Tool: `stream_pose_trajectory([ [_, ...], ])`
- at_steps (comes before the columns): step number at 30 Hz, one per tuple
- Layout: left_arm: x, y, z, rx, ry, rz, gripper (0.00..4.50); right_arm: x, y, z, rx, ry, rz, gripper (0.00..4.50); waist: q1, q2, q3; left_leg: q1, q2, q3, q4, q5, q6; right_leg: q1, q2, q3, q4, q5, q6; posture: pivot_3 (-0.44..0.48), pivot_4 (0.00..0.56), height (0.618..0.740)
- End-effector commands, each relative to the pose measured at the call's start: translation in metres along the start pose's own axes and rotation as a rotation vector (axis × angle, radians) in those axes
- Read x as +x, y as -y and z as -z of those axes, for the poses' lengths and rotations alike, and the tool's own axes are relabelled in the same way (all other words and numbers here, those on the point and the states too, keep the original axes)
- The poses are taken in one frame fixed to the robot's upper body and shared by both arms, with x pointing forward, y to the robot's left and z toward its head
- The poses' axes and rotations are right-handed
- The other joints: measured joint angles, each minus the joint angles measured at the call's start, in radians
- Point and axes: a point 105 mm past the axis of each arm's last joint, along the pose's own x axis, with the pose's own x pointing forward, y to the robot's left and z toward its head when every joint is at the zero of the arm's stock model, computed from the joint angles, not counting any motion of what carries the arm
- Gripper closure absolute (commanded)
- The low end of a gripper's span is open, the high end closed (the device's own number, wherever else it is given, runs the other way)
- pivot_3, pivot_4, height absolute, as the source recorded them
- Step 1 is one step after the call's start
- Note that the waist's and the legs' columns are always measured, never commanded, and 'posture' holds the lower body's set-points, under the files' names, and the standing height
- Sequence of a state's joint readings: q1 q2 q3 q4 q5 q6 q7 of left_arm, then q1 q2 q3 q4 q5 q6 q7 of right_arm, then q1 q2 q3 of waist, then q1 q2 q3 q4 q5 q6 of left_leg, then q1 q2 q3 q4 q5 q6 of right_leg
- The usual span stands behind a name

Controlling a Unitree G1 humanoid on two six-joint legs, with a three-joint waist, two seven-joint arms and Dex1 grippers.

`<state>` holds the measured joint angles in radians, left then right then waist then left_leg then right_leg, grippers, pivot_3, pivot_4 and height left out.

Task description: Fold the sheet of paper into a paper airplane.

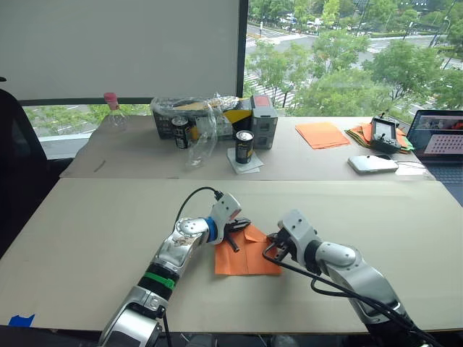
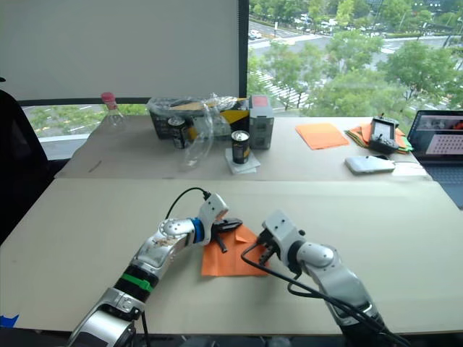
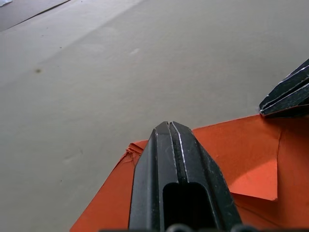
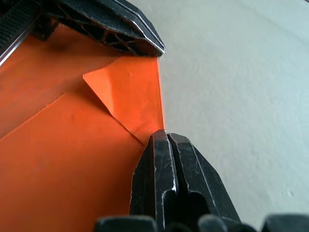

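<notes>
You have the sheet of paper (image 1: 244,255) flat on the table (image 1: 87,231), between both grippers. Left gripper (image 1: 242,225) and right gripper (image 1: 273,244) press opposite edges, fingers closed, gripping nothing.

both hands, left hand (image 1: 240,226) and right hand (image 1: 274,244), rest on the sheet of paper (image 1: 244,254).

One sheet of paper (image 1: 244,254), two grippers, left (image 1: 241,225) and right (image 1: 273,244), two dark cans (image 1: 244,147) (image 1: 180,132), one clear bottle with a pink cap (image 1: 112,113), one neat orange stack (image 1: 322,134), one mixed orange-and-green pile (image 1: 361,134)
</notes>
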<state>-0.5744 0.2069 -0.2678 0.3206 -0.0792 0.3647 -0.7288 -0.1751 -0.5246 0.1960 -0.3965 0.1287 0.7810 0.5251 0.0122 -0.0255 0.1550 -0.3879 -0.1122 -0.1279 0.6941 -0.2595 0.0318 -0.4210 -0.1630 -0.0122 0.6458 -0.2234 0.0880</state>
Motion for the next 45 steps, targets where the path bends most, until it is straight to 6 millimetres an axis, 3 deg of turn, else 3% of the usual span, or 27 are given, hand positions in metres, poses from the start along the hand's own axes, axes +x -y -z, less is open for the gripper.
stream_pose_trajectory([
  [1, -0.003, 0.002, 0.025, -0.031, -0.079, -0.003, 4.50, -0.011, 0.001, 0.027, 0.068, -0.112, -0.003, 4.48, 0.001, 0.000, 0.000, 0.000, 0.000, 0.000, 0.000, 0.000, 0.000, 0.000, 0.000, 0.000, 0.000, 0.000, 0.000, 0.000, 0.150, 0.695],
  [3, -0.004, 0.002, 0.026, -0.032, -0.082, -0.004, 4.50, -0.017, 0.004, 0.023, 0.076, -0.095, 0.005, 4.48, 0.001, 0.000, 0.000, 0.000, 0.000, 0.000, 0.000, 0.000, 0.000, 0.000, 0.000, 0.000, 0.000, 0.000, 0.000, 0.000, 0.150, 0.695],
  [9, -0.003, 0.006, 0.027, -0.025, -0.087, 0.010, 4.50, -0.027, 0.006, -0.032, 0.068, 0.115, -0.043, 4.48, -0.002, 0.000, 0.000, -0.001, 0.000, 0.000, 0.000, 0.000, 0.000, -0.001, 0.000, 0.000, 0.000, 0.000, 0.000, 0.000, 0.150, 0.695],
  [14, -0.003, 0.004, 0.025, -0.021, -0.081, 0.009, 4.50, -0.015, 0.007, -0.056, 0.024, 0.164, -0.060, 4.48, -0.001, 0.000, 0.000, -0.001, 0.001, 0.001, 0.000, 0.000, 0.000, -0.001, 0.001, 0.000, 0.000, 0.000, 0.000, 0.000, 0.150, 0.695],
  [21, -0.006, -0.004, 0.017, -0.013, -0.070, -0.014, 4.50, 0.022, -0.012, -0.050, 0.074, 0.082, -0.116, 4.48, -0.001, 0.000, 0.000, -0.002, 0.001, 0.001, 0.000, 0.000, 0.000, -0.002, 0.001, 0.000, 0.000, 0.005, -0.008, 0.000, 0.150, 0.695],
  [27, -0.013, -0.007, 0.015, -0.019, -0.060, -0.033, 4.50, 0.036, -0.019, -0.019, 0.077, -0.029, -0.128, 4.48, -0.004, 0.000, 0.000, -0.001, 0.001, 0.001, 0.000, 0.000, 0.000, -0.002, 0.001, 0.000, 0.000, 0.005, -0.008, 0.000, 0.150, 0.695],
  [30, -0.020, -0.013, 0.007, -0.040, -0.035, -0.061, 4.50, 0.038, -0.023, -0.014, 0.069, -0.048, -0.148, 4.48, -0.008, 0.000, 0.000, -0.001, 0.002, 0.001, 0.000, 0.000, -0.001, -0.002, 0.002, 0.000, 0.000, 0.004, -0.007, 0.000, 0.150, 0.695],
  [34, -0.044, -0.028, -0.009, -0.088, 0.013, -0.102, 4.50, 0.044, -0.028, -0.011, 0.057, -0.062, -0.177, 4.48, -0.020, 0.000, 0.000, -0.001, 0.003, 0.001, 0.000, 0.000, -0.001, -0.002, 0.003, 0.000, 0.000, 0.003, -0.006, 0.000, 0.150, 0.695],
  [39, -0.106, -0.064, -0.027, -0.217, 0.108, -0.301, 4.50, 0.053, -0.034, -0.009, 0.043, -0.083, -0.217, 4.48, -0.033, 0.000, 0.000, -0.001, 0.005, 0.000, -0.001, -0.001, -0.003, -0.004, 0.005, 0.001, 0.000, 0.004, -0.006, 0.000, 0.150, 0.695],
  [44, -0.129, -0.056, -0.024, -0.352, 0.133, -0.345, 4.50, 0.060, -0.039, -0.011, 0.038, -0.077, -0.246, 4.48, -0.028, 0.000, 0.000, 0.004, 0.008, 0.000, -0.001, -0.003, -0.006, -0.002, 0.009, 0.001, 0.000, 0.004, -0.006, 0.000, 0.150, 0.695],
  [45, -0.130, -0.050, -0.021, -0.386, 0.131, -0.345, 4.24, 0.061, -0.040, -0.012, 0.038, -0.075, -0.251, 4.49, -0.028, 0.000, 0.000, 0.004, 0.008, 0.000, -0.001, -0.003, -0.006, -0.002, 0.009, 0.001, -0.001, 0.004, -0.006, 0.000, 0.150, 0.695],
])
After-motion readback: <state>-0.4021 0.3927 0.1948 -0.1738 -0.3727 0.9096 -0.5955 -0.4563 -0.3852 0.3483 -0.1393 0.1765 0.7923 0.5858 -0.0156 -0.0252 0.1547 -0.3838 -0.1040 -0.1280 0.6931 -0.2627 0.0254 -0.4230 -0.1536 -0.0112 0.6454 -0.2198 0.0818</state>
